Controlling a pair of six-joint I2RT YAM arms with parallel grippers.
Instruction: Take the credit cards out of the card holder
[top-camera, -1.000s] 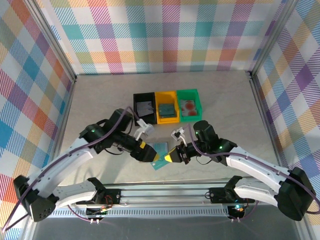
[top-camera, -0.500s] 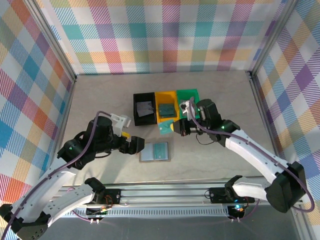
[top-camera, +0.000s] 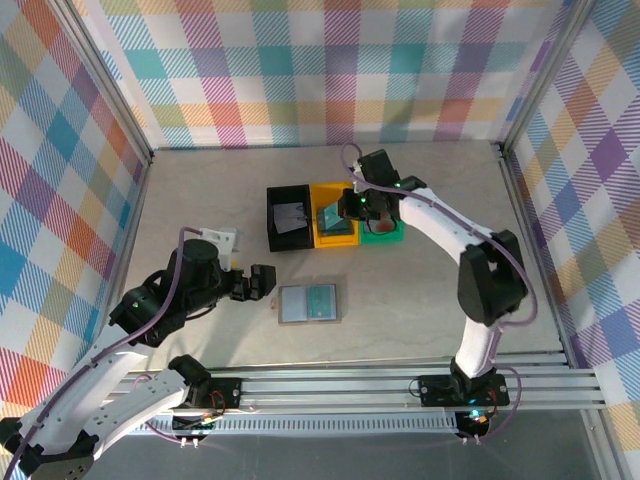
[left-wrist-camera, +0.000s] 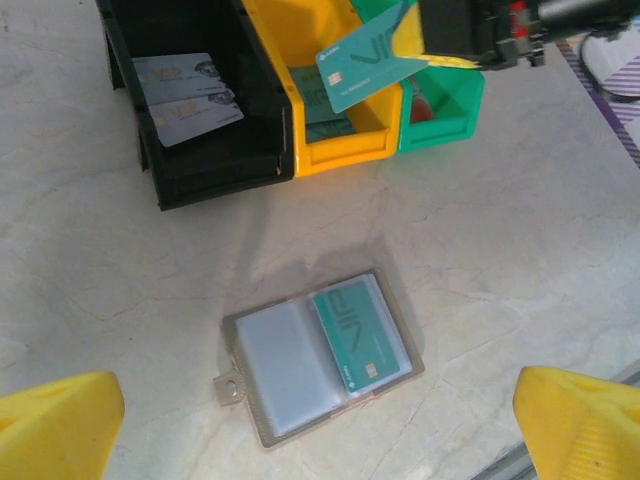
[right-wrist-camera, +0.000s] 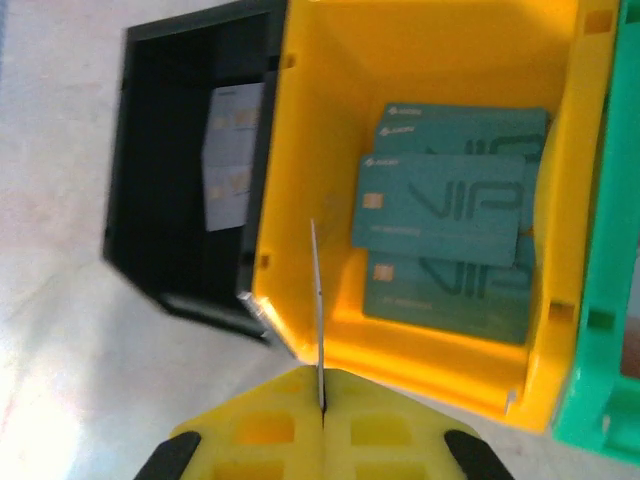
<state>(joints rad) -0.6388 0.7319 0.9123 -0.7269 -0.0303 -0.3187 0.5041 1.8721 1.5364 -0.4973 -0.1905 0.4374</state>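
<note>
The grey card holder (top-camera: 296, 305) (left-wrist-camera: 275, 365) lies open and flat on the table, its left pocket panel empty. A teal credit card (top-camera: 321, 300) (left-wrist-camera: 360, 335) sits in its right panel. My right gripper (top-camera: 354, 206) (right-wrist-camera: 322, 405) is shut on another teal card (top-camera: 331, 215) (left-wrist-camera: 365, 68), held tilted above the yellow tray (top-camera: 335, 243). That card is edge-on (right-wrist-camera: 317, 300) in the right wrist view. My left gripper (top-camera: 262, 283) (left-wrist-camera: 320, 425) is open, just left of the holder, nothing between its fingers.
Three trays stand in a row behind the holder. The black tray (top-camera: 270, 220) (left-wrist-camera: 215, 165) holds whitish cards, the yellow tray (right-wrist-camera: 420, 50) holds several teal cards, and the green tray (top-camera: 385, 236) holds reddish ones. Checkered walls enclose the table.
My right gripper has carried a teal card from the holder back to above the yellow tray. My left gripper has let go of the holder and drawn back left.
</note>
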